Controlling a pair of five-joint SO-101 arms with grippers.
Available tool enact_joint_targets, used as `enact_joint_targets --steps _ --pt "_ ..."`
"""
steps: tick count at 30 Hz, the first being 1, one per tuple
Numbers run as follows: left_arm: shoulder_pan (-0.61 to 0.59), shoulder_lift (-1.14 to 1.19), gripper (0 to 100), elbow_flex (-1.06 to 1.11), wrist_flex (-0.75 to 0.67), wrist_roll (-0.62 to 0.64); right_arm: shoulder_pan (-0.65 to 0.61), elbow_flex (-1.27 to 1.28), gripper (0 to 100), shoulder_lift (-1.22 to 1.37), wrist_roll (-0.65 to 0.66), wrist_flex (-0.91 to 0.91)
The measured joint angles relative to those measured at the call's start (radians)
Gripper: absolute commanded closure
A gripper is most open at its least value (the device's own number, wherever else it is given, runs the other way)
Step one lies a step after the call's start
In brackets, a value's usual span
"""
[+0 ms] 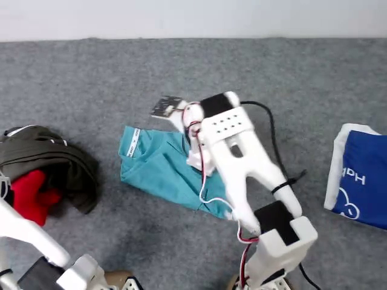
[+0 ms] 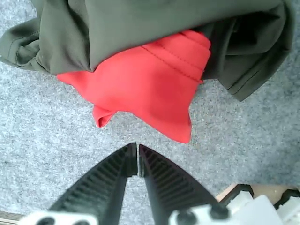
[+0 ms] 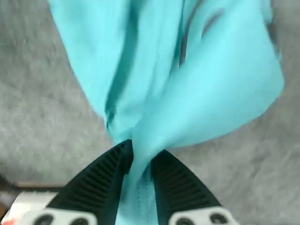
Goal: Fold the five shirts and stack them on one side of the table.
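The right arm's jaws are clamping a bunched fold of the teal shirt (image 1: 158,168), which is lying mid-frame on the grey counter (image 1: 302,78). The left arm's jaws are pressing together, empty, near the red shirt (image 2: 150,89) under the olive shirt (image 2: 140,23) at the left edge. A blue bag (image 1: 363,181) is sitting far right.

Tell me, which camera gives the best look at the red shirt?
The left wrist view: the red shirt lies close and large, half under the olive shirt. The high view catches a small red patch at its left edge; the right wrist view faces the teal shirt.
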Motion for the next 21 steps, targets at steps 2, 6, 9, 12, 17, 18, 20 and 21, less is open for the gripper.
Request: enact_joint_targets --steps 2,6,9,12,17,18,20,21 --pt "0.000 0.000 98 0.000 0.000 0.000 -0.040 0.000 98.9 0.000 -0.003 -0.052" --pt "0.000 0.000 98 0.000 0.000 0.000 -0.100 0.000 98.9 0.006 -0.003 -0.143" --pt "0.000 0.000 98 0.000 0.000 0.000 -0.117 -0.002 98.9 0.054 -0.003 -0.190" --pt "0.000 0.000 98 0.000 0.000 0.000 -0.135 -0.008 98.9 0.100 -0.009 -0.212" --pt "0.000 0.000 98 0.000 0.000 0.000 -0.138 -0.189 98.9 0.193 -0.063 -0.196" --pt "0.000 0.000 98 0.000 0.000 0.000 -0.138 -0.232 98.9 0.215 -0.066 -0.184" --pt "0.000 0.000 98 0.000 0.000 0.000 -0.138 -0.315 98.9 0.265 -0.072 -0.160" --pt "0.000 0.000 98 0.000 0.000 0.000 -0.138 -0.358 98.9 0.295 -0.072 -0.147"
